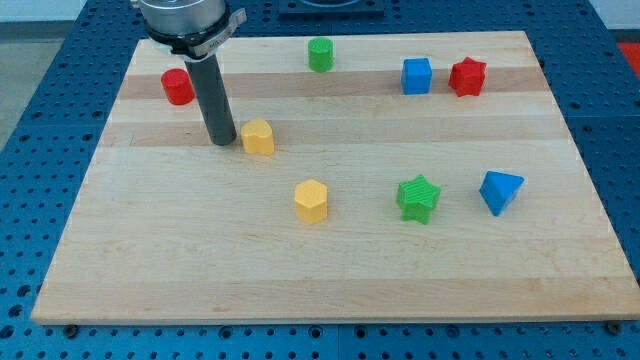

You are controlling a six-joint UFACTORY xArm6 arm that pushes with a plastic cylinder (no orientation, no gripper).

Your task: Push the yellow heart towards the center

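The yellow heart (258, 136) lies on the wooden board (200, 250), left of the middle and toward the view's top. My tip (223, 141) stands on the board just to the heart's left, a small gap between them. A yellow hexagon (311, 201) lies below and to the right of the heart, near the board's middle.
A red cylinder (178, 87) sits left of the rod near the view's top left. A green cylinder (320, 54) is at top centre. A blue cube (416, 75) and a red star (467, 76) are at top right. A green star (418, 198) and a blue triangle (499, 191) lie at right.
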